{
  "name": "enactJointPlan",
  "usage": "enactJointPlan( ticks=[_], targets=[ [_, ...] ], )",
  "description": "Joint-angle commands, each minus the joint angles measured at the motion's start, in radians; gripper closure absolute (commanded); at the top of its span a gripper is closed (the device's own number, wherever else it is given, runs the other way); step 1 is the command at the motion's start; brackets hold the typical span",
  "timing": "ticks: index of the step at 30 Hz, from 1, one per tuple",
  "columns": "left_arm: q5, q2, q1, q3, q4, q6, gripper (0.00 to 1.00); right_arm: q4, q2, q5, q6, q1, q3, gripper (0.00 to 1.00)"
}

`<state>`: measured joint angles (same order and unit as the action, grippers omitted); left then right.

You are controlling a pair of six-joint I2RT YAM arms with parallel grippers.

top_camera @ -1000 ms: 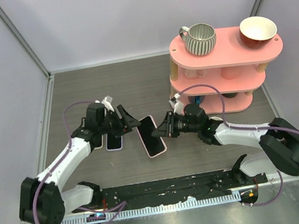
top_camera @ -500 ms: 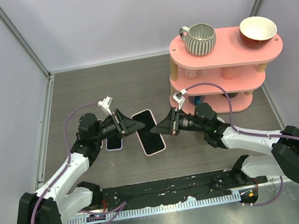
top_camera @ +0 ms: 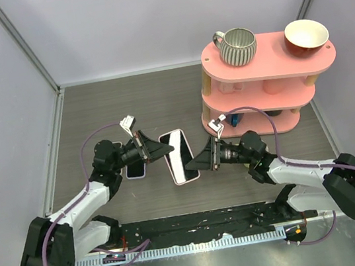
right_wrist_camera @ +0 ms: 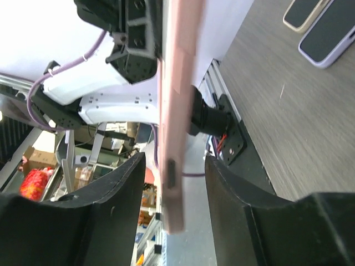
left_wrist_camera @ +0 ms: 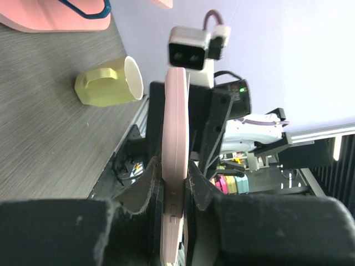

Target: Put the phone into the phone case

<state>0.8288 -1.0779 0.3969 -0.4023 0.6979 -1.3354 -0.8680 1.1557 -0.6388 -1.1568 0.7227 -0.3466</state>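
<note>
The left gripper (top_camera: 164,149) pinches the slim pink-edged phone (top_camera: 178,154), screen up, long axis running near-to-far. The right gripper (top_camera: 197,163) straddles it with slack jaws.

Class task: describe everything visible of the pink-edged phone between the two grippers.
The pink-edged phone is a thin, round-cornered slab: glossy black face up, matt pink rim with a small dark side slot. It is slanted over the middle of the table; it is held clear of it. The left gripper is clamped on one long edge; the right gripper straddles the other, fingers not touching.
</note>
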Motion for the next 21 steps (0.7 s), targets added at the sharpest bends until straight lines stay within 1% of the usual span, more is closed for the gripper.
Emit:
enactJointPlan(
  ticks=[1,3,4,6,7,9,12,13,14,15,17,18,19,20,21],
  targets=[
    [0.012,-0.002,0.002,-0.01,0.228,-0.102,1.0,-0.202,-0.002,-0.064,-0.058,0.006,0.07,0.47],
    [0.012,-0.01,0.0,-0.015,0.236,-0.104,1.0,-0.256,0.018,-0.07,-0.076,0.006,0.098,0.49],
    [0.015,-0.013,0.002,-0.015,0.236,-0.105,1.0,-0.281,0.024,-0.071,-0.087,0.007,0.104,0.6],
    [0.023,-0.022,0.002,-0.016,0.236,-0.102,1.0,-0.359,0.045,-0.071,-0.115,0.006,0.123,0.75],
    [0.026,-0.027,0.002,-0.017,0.235,-0.1,1.0,-0.38,0.051,-0.068,-0.122,0.006,0.127,0.89],
    [0.032,-0.039,0.002,-0.013,0.233,-0.09,1.0,-0.426,0.062,-0.067,-0.139,0.006,0.13,0.99],
    [0.049,-0.054,0.002,-0.009,0.226,-0.07,1.0,-0.434,0.062,-0.062,-0.147,0.006,0.127,0.99],
    [0.07,-0.057,0.002,-0.009,0.223,-0.064,1.0,-0.428,0.053,-0.062,-0.146,0.006,0.124,0.95],
    [0.081,-0.062,0.002,-0.009,0.222,-0.059,1.0,-0.419,0.046,-0.059,-0.144,0.006,0.118,0.86],
    [0.093,-0.068,0.0,-0.009,0.222,-0.051,1.0,-0.369,0.035,-0.042,-0.138,0.004,0.113,0.67],
    [0.125,-0.071,0.002,-0.006,0.222,-0.048,1.0,-0.294,-0.013,-0.021,-0.09,0.006,0.094,0.6],
    [0.134,-0.07,0.002,-0.003,0.222,-0.048,1.0,-0.216,-0.03,-0.009,-0.069,0.006,0.086,0.51],
    [0.144,-0.067,0.002,-0.001,0.222,-0.045,1.0,-0.162,-0.056,0.019,-0.049,0.006,0.075,0.47],
    [0.164,-0.063,0.006,0.0,0.222,-0.044,1.0,-0.101,-0.098,0.04,0.015,0.006,0.045,0.44],
    [0.17,-0.059,0.01,0.002,0.222,-0.042,1.0,0.044,-0.125,0.065,0.047,0.006,0.029,0.41]
  ],
)
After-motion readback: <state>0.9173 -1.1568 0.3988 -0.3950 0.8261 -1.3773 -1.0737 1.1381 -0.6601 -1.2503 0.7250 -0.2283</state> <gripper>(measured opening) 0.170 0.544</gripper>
